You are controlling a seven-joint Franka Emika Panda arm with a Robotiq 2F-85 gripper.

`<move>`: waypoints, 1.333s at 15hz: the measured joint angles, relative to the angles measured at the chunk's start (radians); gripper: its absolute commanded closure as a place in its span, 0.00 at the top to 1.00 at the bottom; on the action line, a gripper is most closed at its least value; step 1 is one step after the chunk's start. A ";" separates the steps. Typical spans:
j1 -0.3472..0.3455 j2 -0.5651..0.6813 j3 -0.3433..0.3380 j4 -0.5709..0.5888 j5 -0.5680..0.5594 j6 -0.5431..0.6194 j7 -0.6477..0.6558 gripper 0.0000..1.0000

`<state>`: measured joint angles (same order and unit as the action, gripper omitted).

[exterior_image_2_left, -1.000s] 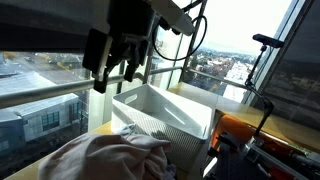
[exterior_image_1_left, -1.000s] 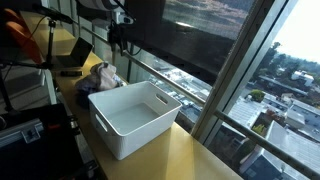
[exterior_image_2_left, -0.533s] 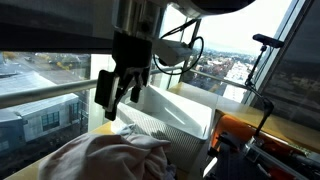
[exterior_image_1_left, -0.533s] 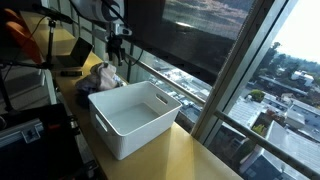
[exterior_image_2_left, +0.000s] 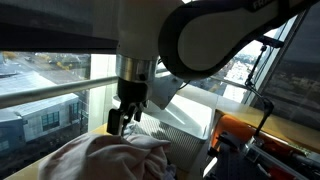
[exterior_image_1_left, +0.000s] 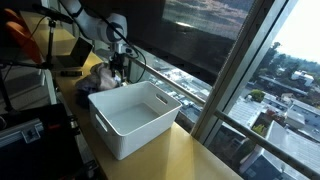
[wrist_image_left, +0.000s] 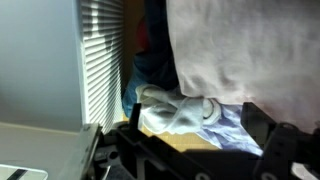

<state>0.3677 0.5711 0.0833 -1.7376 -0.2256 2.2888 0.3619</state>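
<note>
Pale pink and white cloth (exterior_image_2_left: 105,158) lies heaped on the wooden surface (exterior_image_1_left: 195,155) just beside the white bin (exterior_image_1_left: 130,135), with my gripper (exterior_image_2_left: 125,120) hanging close above it, jaws spread wide and empty. I judge the best grasp comes from descending straight onto a raised fold and pinching a thick bunch, clear of the bin's wall. The blurred wrist view hides whether the gripper touches the cloth or how many pieces are heaped.

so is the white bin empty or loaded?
Empty: the bin shows a bare white inside in an exterior view; the clothes pile lies outside it.
</note>
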 measured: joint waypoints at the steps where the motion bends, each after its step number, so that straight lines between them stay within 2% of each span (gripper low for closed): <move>1: -0.001 0.006 -0.005 0.000 -0.003 0.011 -0.003 1.00; 4: -0.004 0.020 -0.017 0.000 -0.005 0.026 -0.011 1.00; 5: -0.005 0.023 -0.020 -0.001 -0.005 0.028 -0.012 0.95; 6: -0.007 0.028 -0.022 -0.001 -0.005 0.029 -0.014 0.74; 8: -0.016 0.037 -0.023 -0.002 -0.004 0.031 -0.019 0.69; 9: -0.020 0.041 -0.023 -0.003 -0.004 0.032 -0.022 0.63; 12: -0.032 0.045 -0.023 -0.013 -0.002 0.046 -0.036 0.38; 17: -0.035 0.044 -0.021 -0.016 0.017 0.049 -0.057 0.01; 20: -0.034 0.044 -0.010 -0.017 0.030 0.050 -0.067 0.00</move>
<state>0.3332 0.6148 0.0730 -1.7544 -0.1960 2.3384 0.2952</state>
